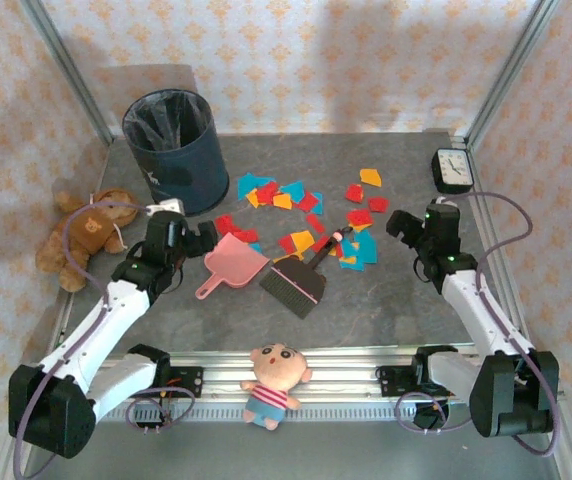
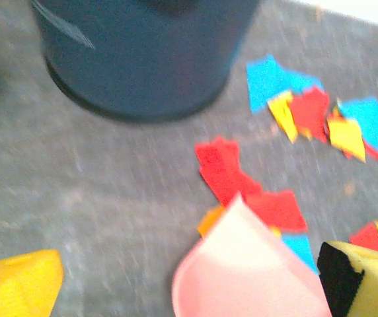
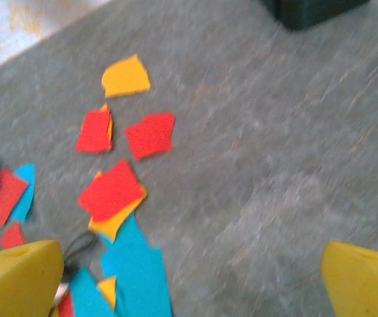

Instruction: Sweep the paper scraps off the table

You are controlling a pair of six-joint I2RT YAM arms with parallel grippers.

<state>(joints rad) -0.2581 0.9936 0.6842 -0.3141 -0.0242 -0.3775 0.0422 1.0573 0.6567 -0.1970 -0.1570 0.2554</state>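
Loosely, paper scraps lie on the table beside dustpan and bin.

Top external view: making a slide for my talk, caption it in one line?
Open left hand and open right hand flank paper scraps, a pink dustpan and a brush on the table.

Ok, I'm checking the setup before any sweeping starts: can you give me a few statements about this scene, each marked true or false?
1. The left gripper and the right gripper are both open and empty. True.
2. The pink dustpan is held by the left gripper. False: it lies on the table, beside the brush.
3. The paper scraps lie scattered on the table. True.
4. The clock lies among the paper scraps. False: it stands at the far right corner, apart from them.
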